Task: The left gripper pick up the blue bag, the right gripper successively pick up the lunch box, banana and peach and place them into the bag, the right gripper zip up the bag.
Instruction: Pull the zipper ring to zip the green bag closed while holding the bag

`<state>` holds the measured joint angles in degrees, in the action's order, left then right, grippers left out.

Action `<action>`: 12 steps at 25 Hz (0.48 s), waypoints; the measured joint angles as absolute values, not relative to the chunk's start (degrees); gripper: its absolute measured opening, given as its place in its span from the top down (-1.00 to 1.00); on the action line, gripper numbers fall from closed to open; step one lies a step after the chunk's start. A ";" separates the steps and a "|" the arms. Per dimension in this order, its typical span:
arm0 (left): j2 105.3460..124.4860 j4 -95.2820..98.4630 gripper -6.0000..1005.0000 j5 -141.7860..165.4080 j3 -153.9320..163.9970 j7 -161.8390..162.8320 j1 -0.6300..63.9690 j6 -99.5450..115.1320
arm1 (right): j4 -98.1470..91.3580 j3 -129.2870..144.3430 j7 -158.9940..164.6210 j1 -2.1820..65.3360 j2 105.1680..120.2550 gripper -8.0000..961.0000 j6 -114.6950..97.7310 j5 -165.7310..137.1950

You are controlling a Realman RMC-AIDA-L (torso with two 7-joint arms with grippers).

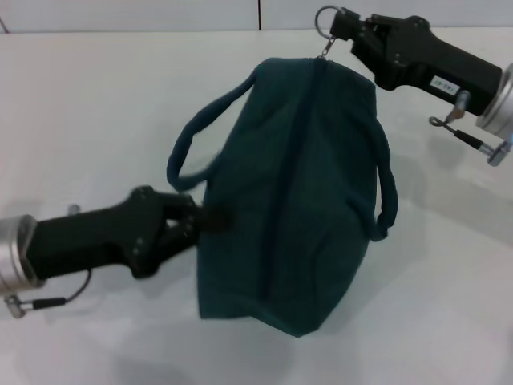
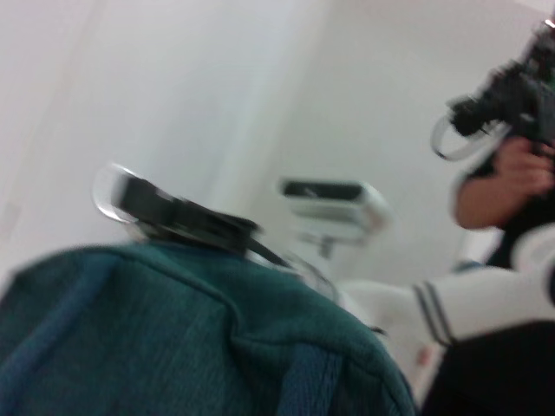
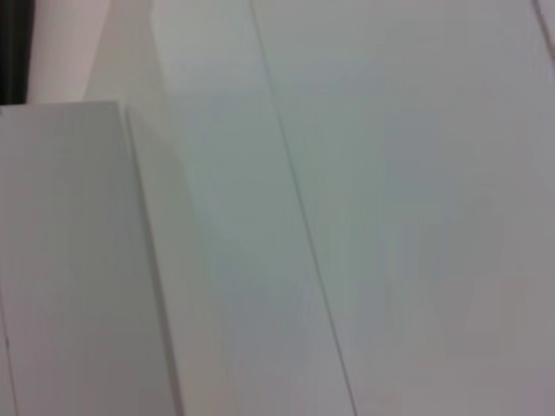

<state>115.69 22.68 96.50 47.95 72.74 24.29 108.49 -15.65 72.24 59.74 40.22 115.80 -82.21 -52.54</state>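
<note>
The blue bag (image 1: 296, 200) hangs from the right claw above the white counter (image 1: 88, 104), its long axis running up and down, the upper end a little toward the right side. Its zip line runs down its length as a dark seam and looks closed along all of its visible length. One padded handle loops out on the bag's left side, the other curves down along its right side.

The left claw (image 1: 210, 220) reaches in from the counter's left edge and meets the bag's left flank just below the left handle. Its fingers are closed on a fold of the bag's fabric there, pressing into the side. In the left wrist view the teal cloth (image 2: 173, 338) fills the lower part, with a blurred dark strip and ring above it that are the right claw and the zipper pull it holds.

The right claw (image 1: 337, 26) comes in from the far right corner and sits at the bag's upper end. Its tips are pinched shut on the ring zipper pull (image 1: 326, 21), whose silver loop sticks out beyond the fingers, with a short link hanging to the bag's upper tip. The right wrist view shows only pale flat surfaces.
</note>
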 joint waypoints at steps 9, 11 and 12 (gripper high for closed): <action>116.11 22.96 0.74 96.46 39.67 72.46 23.16 101.35 | -15.80 72.27 66.99 37.43 115.92 0.96 -89.27 -50.15; 116.49 23.80 0.71 96.24 39.41 71.67 23.20 100.87 | -15.80 72.27 68.62 37.40 115.93 0.95 -89.18 -49.87; 116.90 24.70 0.69 95.96 39.36 70.82 23.04 100.62 | -15.71 72.26 69.36 37.39 115.93 0.95 -89.05 -49.72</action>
